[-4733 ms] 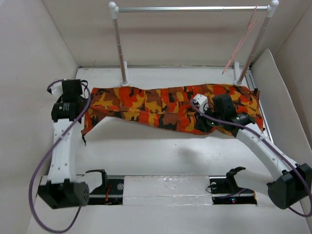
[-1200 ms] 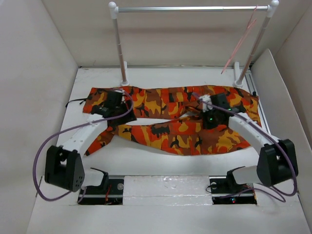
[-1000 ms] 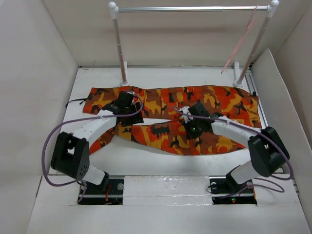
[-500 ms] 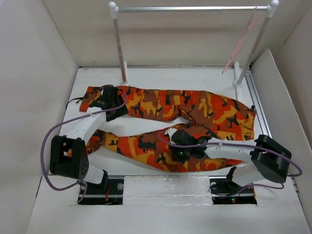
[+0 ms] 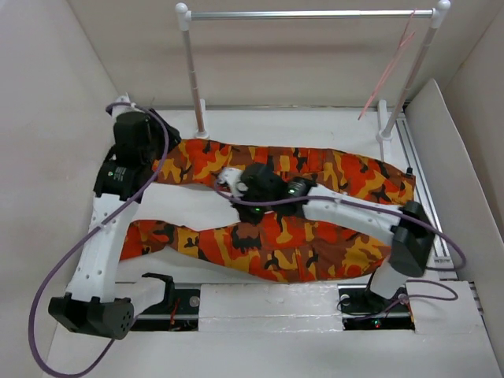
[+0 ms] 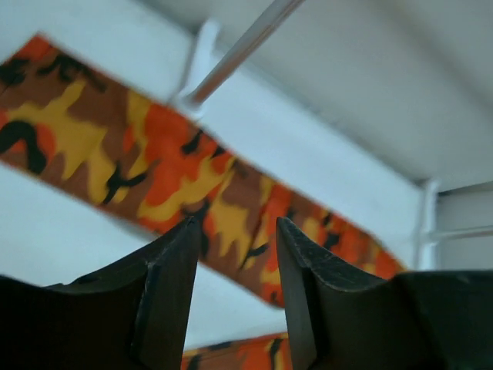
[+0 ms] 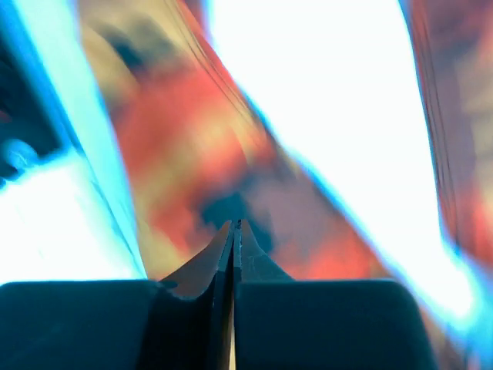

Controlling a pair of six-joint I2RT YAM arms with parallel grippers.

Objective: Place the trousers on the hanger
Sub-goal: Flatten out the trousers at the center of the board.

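Lying crosswise, the trousers (image 5: 331,167) point legs leftward; left jaws parted, right jaws closed.

Overhead view: soft, even light, well exposed. The arms cast only faint shadows on the white table (image 5: 315,126).

Left wrist view: mild blur on the trousers (image 6: 154,169), and the rack post (image 6: 239,50) behind is soft. Its own fingers (image 6: 166,301) are dark, near silhouette.

Right wrist view: heavy motion smear. The table is blown out white with cyan fringing, and the camouflage print is reduced to streaks. The dark fingers (image 7: 208,270) are sharp.
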